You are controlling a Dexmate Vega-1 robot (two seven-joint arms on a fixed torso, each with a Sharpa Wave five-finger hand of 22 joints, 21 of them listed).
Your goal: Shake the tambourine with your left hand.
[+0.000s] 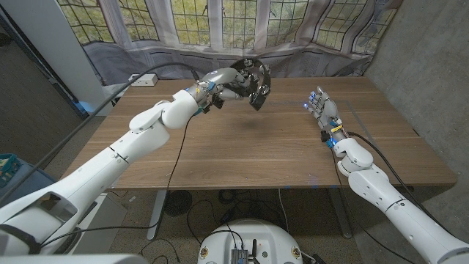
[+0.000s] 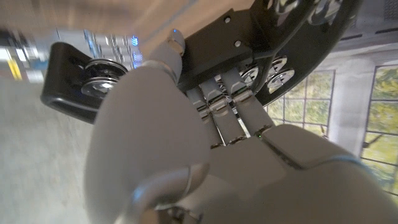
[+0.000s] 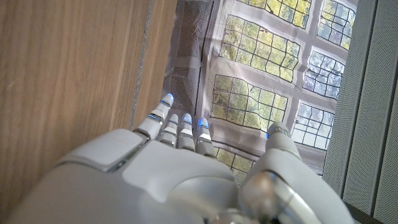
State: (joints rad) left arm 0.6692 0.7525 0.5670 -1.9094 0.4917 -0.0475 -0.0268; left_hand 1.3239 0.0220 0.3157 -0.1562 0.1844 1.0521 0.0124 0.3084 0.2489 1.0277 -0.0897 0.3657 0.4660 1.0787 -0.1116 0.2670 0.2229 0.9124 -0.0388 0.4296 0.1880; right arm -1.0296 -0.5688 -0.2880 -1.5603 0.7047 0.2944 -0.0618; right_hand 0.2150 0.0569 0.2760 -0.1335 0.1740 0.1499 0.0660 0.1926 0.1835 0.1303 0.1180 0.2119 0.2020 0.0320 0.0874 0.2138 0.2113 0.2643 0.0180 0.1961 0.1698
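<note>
Head view shows the left hand (image 1: 229, 83) lifted above the far part of the table (image 1: 242, 154), a little left of the middle. This hand grips the tambourine (image 1: 256, 82), which is black with shiny round jingles. The tambourine hangs in the air, tilted, clear of the wood, and a dim shadow (image 1: 253, 119) lies on the table below it. The left arm (image 1: 139, 136) reaches up to it from the near left corner, with a black cable (image 1: 178, 150) hanging from the wrist down to the table edge.

Left wrist view gives the same grip from close by: the fingers (image 2: 219, 102) are curled over the black frame of the tambourine (image 2: 211, 46), and pairs of silver jingles (image 2: 99, 78) sit in slots on both sides of the fingers. The edges of the frame look blurred there.

The right hand (image 1: 319, 106) is at the right side of the table, well apart from the tambourine. It holds nothing. Its fingers are stretched out toward the far edge and lie close together, with small blue lights at the tips. It does not touch the wood but stays well above it. In the right wrist view the right hand (image 3: 180, 168) is seen from behind with straight fingers, beside the wood of the table (image 3: 68, 74).

Behind the table hangs a cloth (image 1: 293, 29) printed with windows and green trees. A grey wall (image 1: 425, 66) stands at the right.
</note>
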